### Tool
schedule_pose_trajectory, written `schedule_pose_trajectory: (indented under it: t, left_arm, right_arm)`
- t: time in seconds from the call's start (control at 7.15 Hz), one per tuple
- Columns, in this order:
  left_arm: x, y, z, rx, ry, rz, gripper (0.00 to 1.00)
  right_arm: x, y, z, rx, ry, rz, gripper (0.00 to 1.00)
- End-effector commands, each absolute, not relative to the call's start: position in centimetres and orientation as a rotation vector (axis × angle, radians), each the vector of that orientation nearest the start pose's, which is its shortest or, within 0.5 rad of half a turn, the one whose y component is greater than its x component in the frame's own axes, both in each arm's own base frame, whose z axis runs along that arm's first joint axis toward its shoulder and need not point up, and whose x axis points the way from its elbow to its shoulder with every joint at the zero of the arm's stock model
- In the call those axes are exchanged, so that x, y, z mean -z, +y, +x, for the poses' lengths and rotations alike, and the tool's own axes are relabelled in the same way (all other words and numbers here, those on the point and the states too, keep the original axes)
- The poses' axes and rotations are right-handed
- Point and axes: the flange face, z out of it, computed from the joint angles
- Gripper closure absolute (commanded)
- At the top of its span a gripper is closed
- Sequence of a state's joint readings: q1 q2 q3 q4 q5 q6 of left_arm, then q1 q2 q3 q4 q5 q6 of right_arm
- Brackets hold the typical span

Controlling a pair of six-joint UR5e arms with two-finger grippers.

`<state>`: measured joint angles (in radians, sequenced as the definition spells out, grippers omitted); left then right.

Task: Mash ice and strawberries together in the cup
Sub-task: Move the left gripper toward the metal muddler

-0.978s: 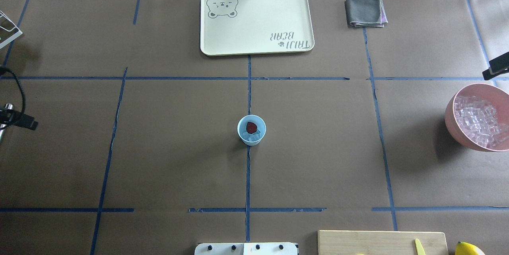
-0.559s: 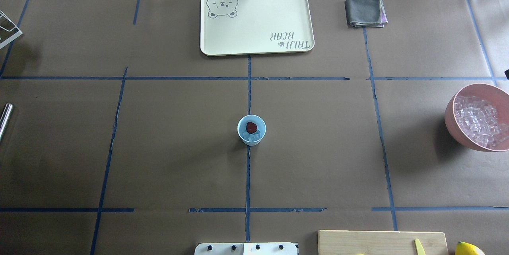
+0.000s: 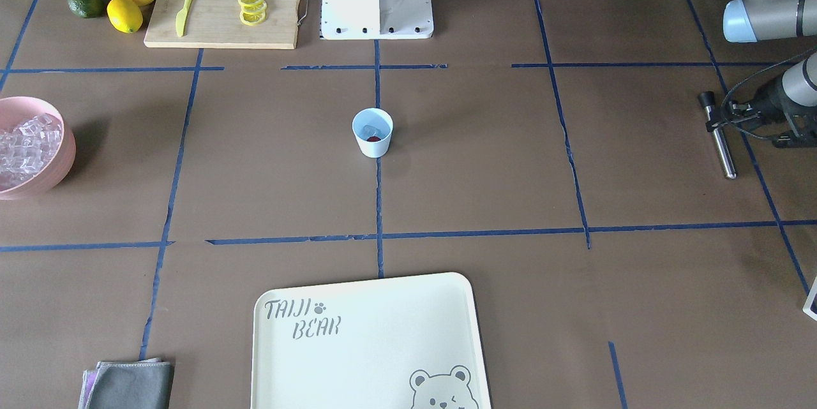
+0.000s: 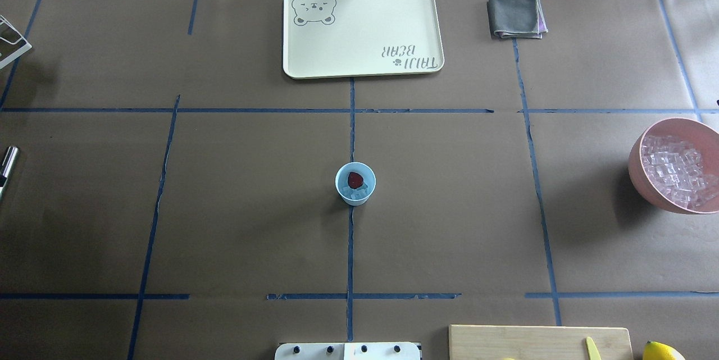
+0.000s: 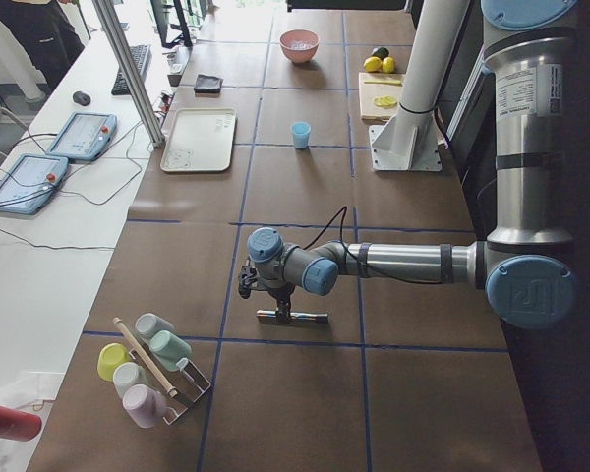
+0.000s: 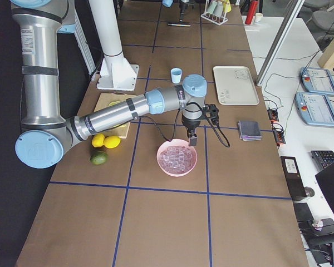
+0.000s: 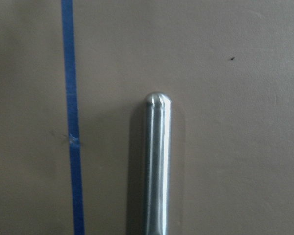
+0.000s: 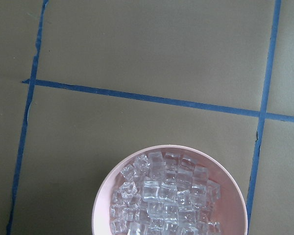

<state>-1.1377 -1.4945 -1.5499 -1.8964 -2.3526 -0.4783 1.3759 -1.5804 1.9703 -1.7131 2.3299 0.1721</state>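
Note:
The light blue cup (image 4: 355,183) stands upright at the table's centre, also seen in the front view (image 3: 372,133). Inside it a red strawberry (image 4: 355,180) rests on clear ice (image 4: 358,195). My left gripper (image 3: 713,122) points down over the black-knobbed end of a metal rod (image 3: 723,152) lying far to my left; I cannot tell whether it is open or shut. The left wrist view shows only the rod's rounded tip (image 7: 157,103). My right gripper (image 6: 192,139) hangs above the far rim of the pink bowl (image 6: 161,167); its state cannot be told.
The pink bowl (image 4: 637,172) holds many ice cubes at my far right. A cream tray (image 4: 365,28) and grey cloth (image 4: 515,16) lie at the far edge. A cutting board (image 3: 223,32) with lemon slices, lemons (image 3: 131,4) and a cup rack (image 5: 147,369) sit aside.
In the overhead view my left gripper has slid out past the left edge and the right gripper's dark tip has left the right edge. The cup and rod have stayed put.

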Motion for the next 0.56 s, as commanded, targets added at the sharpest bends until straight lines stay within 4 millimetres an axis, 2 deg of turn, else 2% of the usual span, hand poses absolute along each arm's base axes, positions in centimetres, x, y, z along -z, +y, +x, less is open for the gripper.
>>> schedule_pose_trajectory:
  t: [0.0,0.42]
  left_arm:
    - [-68.8,-47.1,14.9,-0.036,0.795,-0.184,0.08]
    - [-69.9,-47.2,15.1,-0.077,0.79,-0.182,0.09]
  right_arm:
    - [-48.2,-47.7,-2.8,0.116,-0.788,0.097,0.01]
    - [-47.8,-47.7,-2.8,0.119,-0.789,0.104,0.01]
